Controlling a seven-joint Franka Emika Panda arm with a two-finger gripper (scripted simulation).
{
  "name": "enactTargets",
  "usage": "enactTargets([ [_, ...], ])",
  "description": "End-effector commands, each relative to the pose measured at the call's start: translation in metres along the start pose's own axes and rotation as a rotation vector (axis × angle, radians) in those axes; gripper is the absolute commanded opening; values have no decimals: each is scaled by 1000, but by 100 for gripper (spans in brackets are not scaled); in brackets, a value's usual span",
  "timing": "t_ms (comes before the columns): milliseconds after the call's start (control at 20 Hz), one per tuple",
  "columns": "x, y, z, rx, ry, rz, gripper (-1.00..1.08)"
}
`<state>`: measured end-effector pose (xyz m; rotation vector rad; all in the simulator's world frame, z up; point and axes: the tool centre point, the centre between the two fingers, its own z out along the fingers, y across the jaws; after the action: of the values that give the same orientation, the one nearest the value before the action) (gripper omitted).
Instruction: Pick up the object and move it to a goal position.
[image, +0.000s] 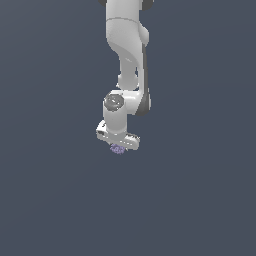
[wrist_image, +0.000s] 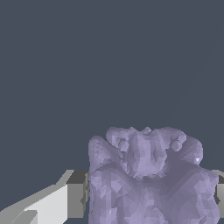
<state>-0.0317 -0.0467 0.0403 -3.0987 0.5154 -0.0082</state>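
The object (wrist_image: 148, 175) is a lumpy pale-purple clump with a bumpy, rock-like surface. In the wrist view it sits between my two fingers (wrist_image: 75, 194), and each finger's pad lies against one of its sides. My gripper (wrist_image: 148, 197) is shut on it. In the exterior view the object (image: 117, 149) peeks out as a small purple lump just under the white hand, and the gripper (image: 119, 146) points straight down from the arm. The hand hides the fingertips there. No goal marker shows in either view.
Around the arm (image: 127, 60) there is only a flat, uniform dark grey-blue surface (image: 50, 200). No other objects, containers or edges appear in either view.
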Motion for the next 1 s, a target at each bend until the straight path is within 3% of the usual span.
enactTargets([
  [0,5,-2,-5,2,14,5,-100],
  [200,24,-10,-24,11,68,26,-100],
  [400,52,-21,-55,23,154,59,-100],
  [950,133,-51,-197,71,482,184,-100],
])
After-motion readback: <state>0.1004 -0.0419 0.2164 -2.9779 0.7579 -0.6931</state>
